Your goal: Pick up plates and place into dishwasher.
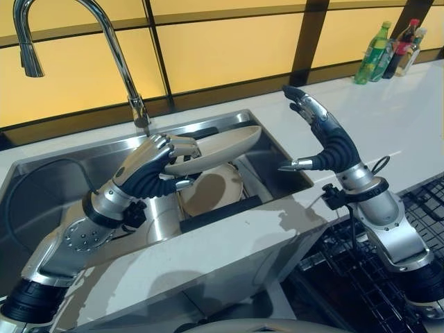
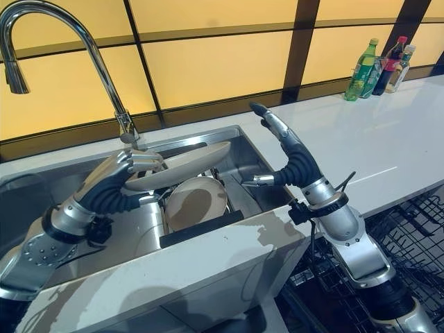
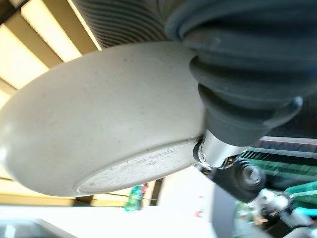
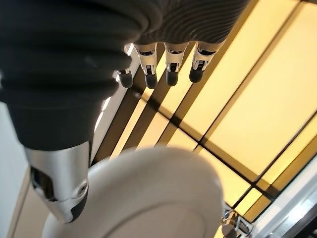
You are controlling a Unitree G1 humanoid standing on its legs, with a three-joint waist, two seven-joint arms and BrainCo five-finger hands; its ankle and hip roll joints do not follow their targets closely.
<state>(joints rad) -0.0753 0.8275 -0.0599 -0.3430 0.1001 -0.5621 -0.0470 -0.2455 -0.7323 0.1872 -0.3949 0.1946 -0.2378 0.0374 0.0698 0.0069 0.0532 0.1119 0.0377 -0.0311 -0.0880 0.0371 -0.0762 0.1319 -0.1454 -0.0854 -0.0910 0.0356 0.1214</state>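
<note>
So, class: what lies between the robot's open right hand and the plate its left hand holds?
Nothing: in the left eye view, open air over the sink separates the right hand from the plate in the left hand.

The faucet [image 1: 104, 48] arches over the sink's [image 1: 267, 163] back left. White counter [image 1: 388, 118] lies bare up to the bottles [image 1: 388, 50] at its far corner.

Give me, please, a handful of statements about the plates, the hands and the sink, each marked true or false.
1. The left hand grips a plate lifted above the sink. True.
2. The right hand holds a plate. False: it is open and holds nothing.
3. Another plate lies in the sink. True.
4. The bottles stand inside the sink. False: they stand on the counter, by the wall.
</note>
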